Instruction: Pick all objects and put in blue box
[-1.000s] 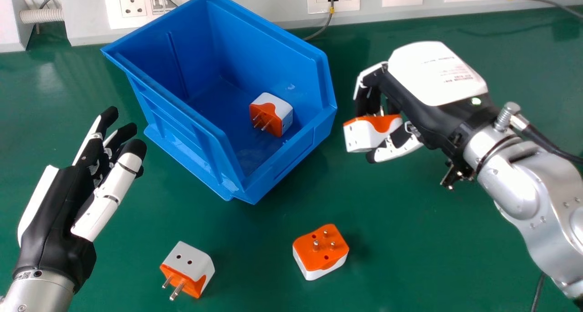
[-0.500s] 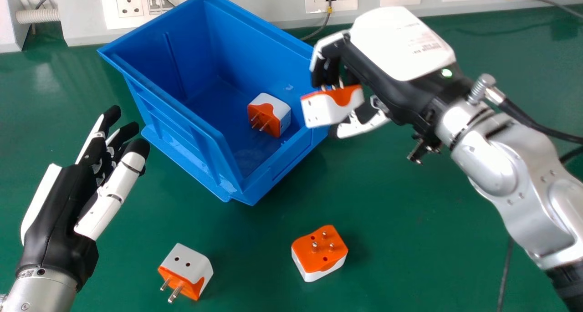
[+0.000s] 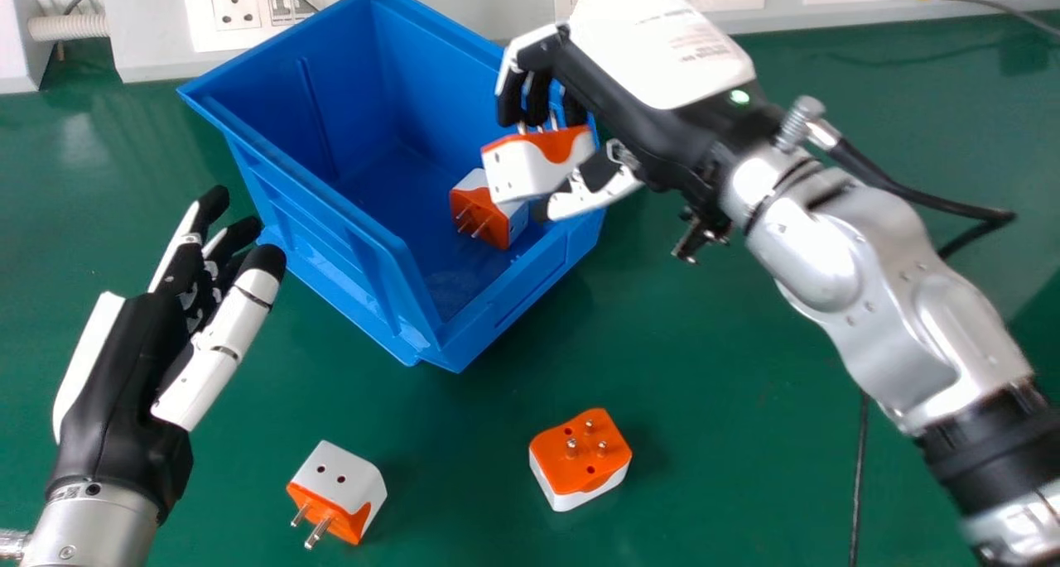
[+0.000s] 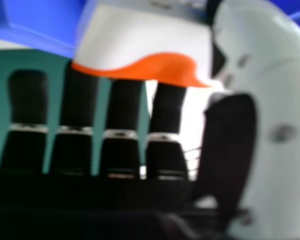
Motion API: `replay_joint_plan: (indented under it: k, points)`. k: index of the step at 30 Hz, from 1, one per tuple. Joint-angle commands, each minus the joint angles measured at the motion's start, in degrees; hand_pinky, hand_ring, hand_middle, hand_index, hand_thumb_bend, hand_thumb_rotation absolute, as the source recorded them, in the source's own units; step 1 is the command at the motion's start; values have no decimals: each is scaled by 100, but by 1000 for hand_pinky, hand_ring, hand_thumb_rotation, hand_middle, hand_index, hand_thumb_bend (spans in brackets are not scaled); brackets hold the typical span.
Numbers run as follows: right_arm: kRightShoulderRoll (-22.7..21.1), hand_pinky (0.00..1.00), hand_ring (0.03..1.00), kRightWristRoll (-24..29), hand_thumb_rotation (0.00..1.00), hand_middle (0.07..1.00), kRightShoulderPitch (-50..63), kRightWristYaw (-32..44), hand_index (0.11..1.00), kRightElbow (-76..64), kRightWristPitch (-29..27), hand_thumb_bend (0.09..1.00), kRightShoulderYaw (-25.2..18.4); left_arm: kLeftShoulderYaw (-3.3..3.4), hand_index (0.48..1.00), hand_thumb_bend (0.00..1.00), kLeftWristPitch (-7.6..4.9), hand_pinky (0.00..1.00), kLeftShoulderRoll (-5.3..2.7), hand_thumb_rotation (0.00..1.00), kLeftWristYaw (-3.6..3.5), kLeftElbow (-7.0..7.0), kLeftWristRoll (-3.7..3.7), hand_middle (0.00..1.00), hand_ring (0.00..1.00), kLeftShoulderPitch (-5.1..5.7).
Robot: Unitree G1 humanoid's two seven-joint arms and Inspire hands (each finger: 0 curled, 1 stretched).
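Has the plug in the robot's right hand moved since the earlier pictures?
Yes, leftward in the head view: the held plug, first right of the blue box, now overlaps its opening.

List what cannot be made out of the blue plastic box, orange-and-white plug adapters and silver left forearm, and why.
Box: head view, the right hand covers part of the rim.
Adapter inside the box: head view, the held adapter covers part of it.
Prongs-up adapter's underside: head view, hidden by its own body.
Forearm: head view, the bottom edge cuts it off.
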Motion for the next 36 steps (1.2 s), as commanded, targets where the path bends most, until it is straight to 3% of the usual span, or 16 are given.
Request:
replay_joint_plan:
  k: [1,9,16,24,36]
  points:
    - [214,338,427,-56,0,529,-474,-297,515,240,41,492,55,9,967,452,-3,847,14,686,43,-172,46,935,917,-12]
    - [960,338,432,-20,0,536,-1263,-765,508,1777,171,492,246,-9,966,461,10,842,0,689,45,-189,31,932,912,7]
    - [1346,337,433,-242,0,544,-2019,-1242,502,3094,317,491,607,-101,963,468,114,837,-80,690,116,-394,87,929,908,80]
    - [1601,337,435,-343,0,547,-2516,-1849,501,4168,307,492,945,-172,962,468,110,837,-112,691,124,-545,119,929,907,203]
    - [1741,345,447,-318,0,552,-2759,-1944,483,4759,339,494,1193,-203,959,472,61,837,-105,693,143,-562,158,928,908,247]
